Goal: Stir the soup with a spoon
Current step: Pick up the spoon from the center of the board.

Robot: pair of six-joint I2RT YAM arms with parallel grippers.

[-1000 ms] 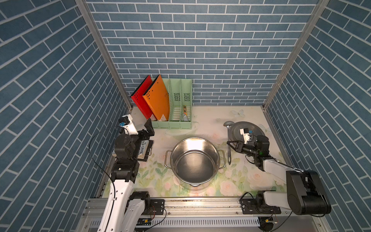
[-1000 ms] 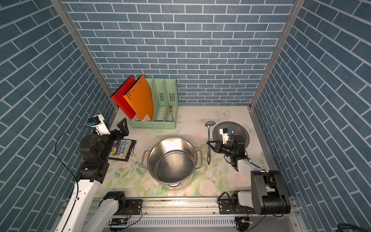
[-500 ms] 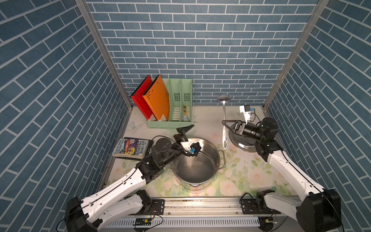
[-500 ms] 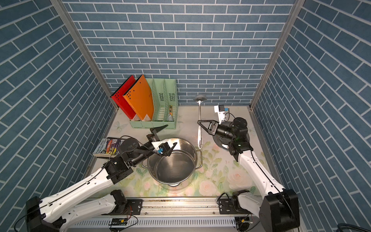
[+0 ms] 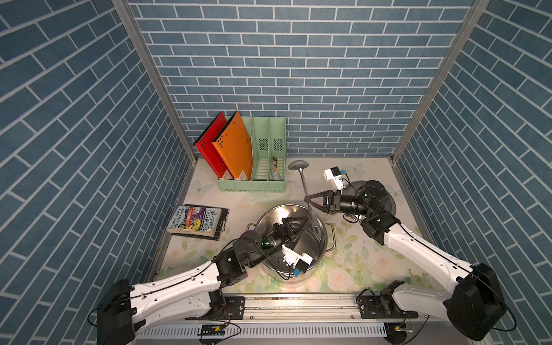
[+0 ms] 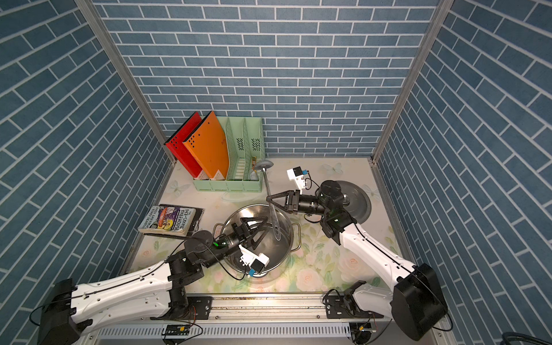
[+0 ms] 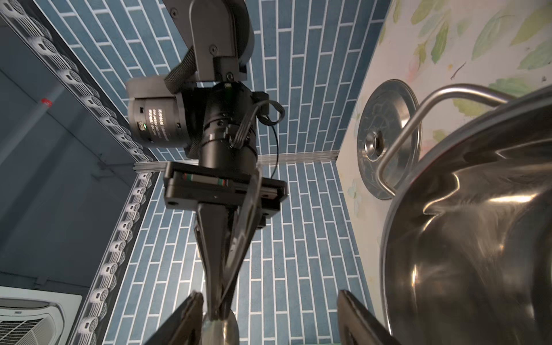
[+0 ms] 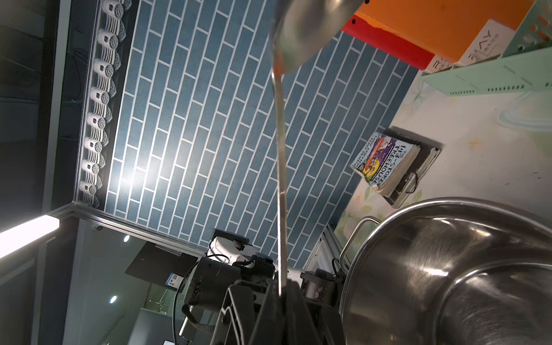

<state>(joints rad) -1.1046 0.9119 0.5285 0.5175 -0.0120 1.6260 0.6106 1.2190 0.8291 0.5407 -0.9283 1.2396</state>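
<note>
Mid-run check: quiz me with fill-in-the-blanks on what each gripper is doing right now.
The right gripper is shut on the spoon's ___.
The spoon's bowl end points ___, its flat tip hanging over the pot.
The left gripper, near the spoon's tip, has its jaws ___.
Missing words: handle; up; open.

This is a robot lab cell dressed as a kitchen. The blue brick-print walls (image 5: 268, 74) are flat panels joined by bare metal posts (image 5: 154, 74). A left arm (image 5: 179, 288) and a right arm (image 5: 418, 251) are mounted on a rail (image 5: 298, 306) at the front. A floral mat (image 5: 352, 268) holds a steel pot (image 5: 277, 209) and lid (image 5: 304, 186), with a file rack (image 5: 263, 183) and a book (image 5: 195, 221) nearby. The 2 wrist views show a ceiling air unit (image 7: 30, 316) and a strip light (image 8: 27, 234) beyond the walls.
</note>
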